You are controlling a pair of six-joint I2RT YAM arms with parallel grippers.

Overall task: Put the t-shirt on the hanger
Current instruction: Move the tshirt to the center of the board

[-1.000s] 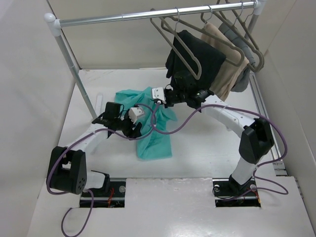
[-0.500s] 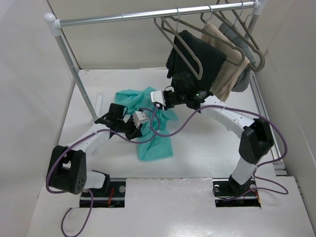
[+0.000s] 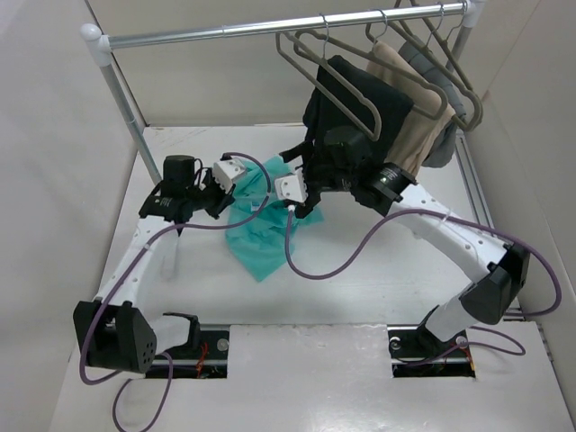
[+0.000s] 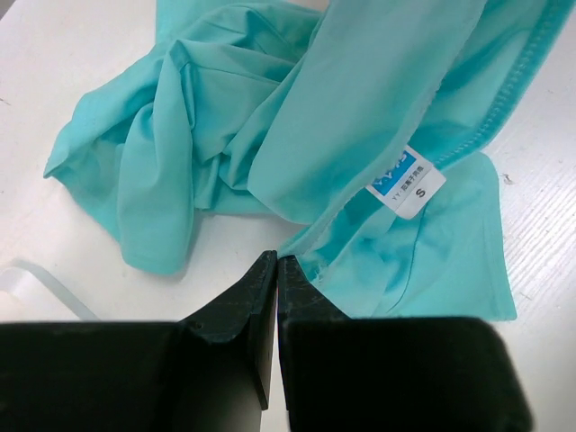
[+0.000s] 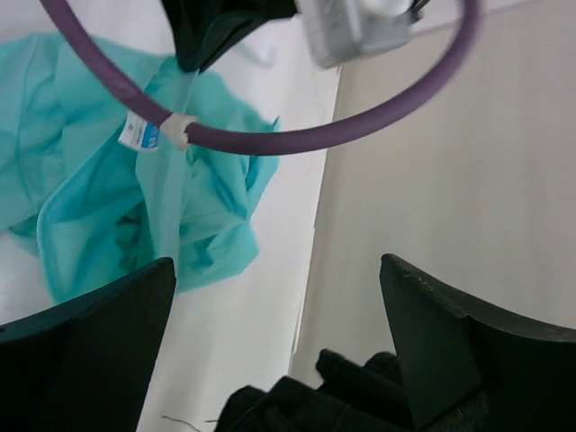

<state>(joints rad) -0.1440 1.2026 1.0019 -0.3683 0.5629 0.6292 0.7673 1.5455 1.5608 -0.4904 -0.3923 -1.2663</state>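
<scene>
- The left tool [image 3: 245,183] was clenched, its two black fingers [image 4: 261,297] pressed together in the left wrist view.
- A fold of the teal t-shirt [image 3: 261,234] ran into those closed tips. In the right wrist view a strip of the cloth hung straight down from them, so the left tool was grasping the t-shirt.
- Part of the t-shirt was raised off the white surface [image 3: 378,261]. The rest lay crumpled on it, left of centre, between the two arms.
- The white neck label [image 4: 407,182] was exposed, marked with the letter S, just beside the ribbed collar edge.
- A strip of clear tape or plastic [image 4: 40,281] lay on the surface beside the garment; which of the two could not be told.
- The right tool [image 3: 295,180] was released, its fingers [image 5: 99,333] standing wide apart with nothing between them.
- It hovered just beside the raised part of the t-shirt, on its right, apart from the cloth.
- A purple cable [image 5: 315,135] crossed the right wrist view above the garment.
- Further back, a metal rail [image 3: 225,31] spanned the rear of the surface.
- The grey-taupe hanger [image 3: 371,131] hung from that rail by its wire hook, bare, in front of a black garment [image 3: 387,103].
- The hanger was well apart from the t-shirt, which was not on it.
- A tan garment [image 3: 418,135] and a grey garment [image 3: 445,135] hung on further hangers at the right end of the rail.
</scene>
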